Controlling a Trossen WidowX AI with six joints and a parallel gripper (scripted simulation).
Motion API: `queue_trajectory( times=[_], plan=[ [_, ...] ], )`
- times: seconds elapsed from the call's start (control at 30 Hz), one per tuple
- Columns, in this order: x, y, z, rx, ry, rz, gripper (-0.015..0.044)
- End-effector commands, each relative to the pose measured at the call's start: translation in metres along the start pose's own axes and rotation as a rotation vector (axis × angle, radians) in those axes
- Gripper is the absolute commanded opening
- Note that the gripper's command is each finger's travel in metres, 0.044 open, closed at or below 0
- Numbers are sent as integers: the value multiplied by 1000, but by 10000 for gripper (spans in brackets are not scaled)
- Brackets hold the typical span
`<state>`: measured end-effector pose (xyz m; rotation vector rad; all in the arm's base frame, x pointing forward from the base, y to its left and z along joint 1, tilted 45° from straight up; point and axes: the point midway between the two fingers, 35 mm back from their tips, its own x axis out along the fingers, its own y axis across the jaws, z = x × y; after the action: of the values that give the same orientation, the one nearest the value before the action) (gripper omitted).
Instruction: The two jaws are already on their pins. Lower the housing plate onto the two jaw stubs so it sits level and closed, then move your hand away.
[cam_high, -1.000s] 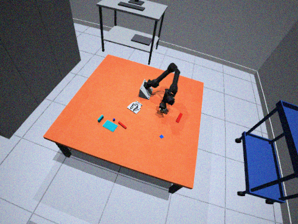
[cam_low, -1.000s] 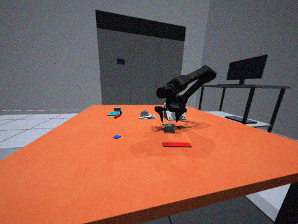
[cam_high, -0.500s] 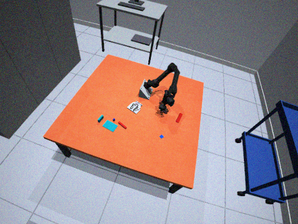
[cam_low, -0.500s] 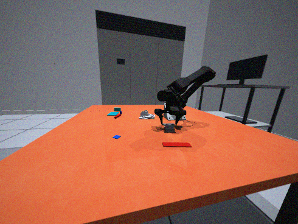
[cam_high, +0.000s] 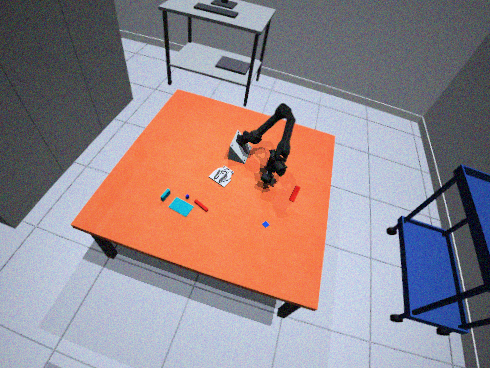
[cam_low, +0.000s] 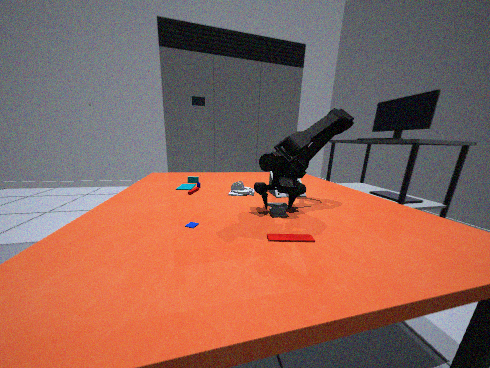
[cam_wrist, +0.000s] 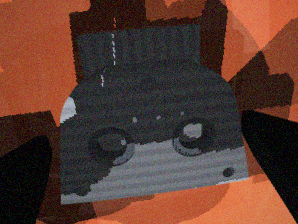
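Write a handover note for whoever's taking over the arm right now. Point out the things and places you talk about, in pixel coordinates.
Gripper (cam_high: 266, 183) (cam_low: 278, 207) (cam_wrist: 147, 132): open, nothing held, low over the grey plate with its fingers on either side.
Grey plate (cam_low: 278, 212) (cam_wrist: 150, 172): on the table, two round bosses up; apparently the housing plate.
White base with grey parts (cam_high: 215, 176) (cam_low: 235, 193): apart from the plate; looks like the jaw assembly, though pins and stubs are too small to check.
Done: plate not fitted yet; the jaws are meant to be on their pins.
Left: grip the plate, carry it over, lower it level onto both stubs, release, move clear.
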<state>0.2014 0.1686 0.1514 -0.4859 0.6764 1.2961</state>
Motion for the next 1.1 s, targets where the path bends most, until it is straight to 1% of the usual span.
queue_trajectory(
  times=[0.0,0.57,1.0,1.07],
  plan=[
    [1,-1,-1,7,6,-2,440],
    [2,-1,-1,7,6,-2,440],
    [1,0,0,1,1,1,353],
    [1,0,0,1,1,1,351]
  ],
)
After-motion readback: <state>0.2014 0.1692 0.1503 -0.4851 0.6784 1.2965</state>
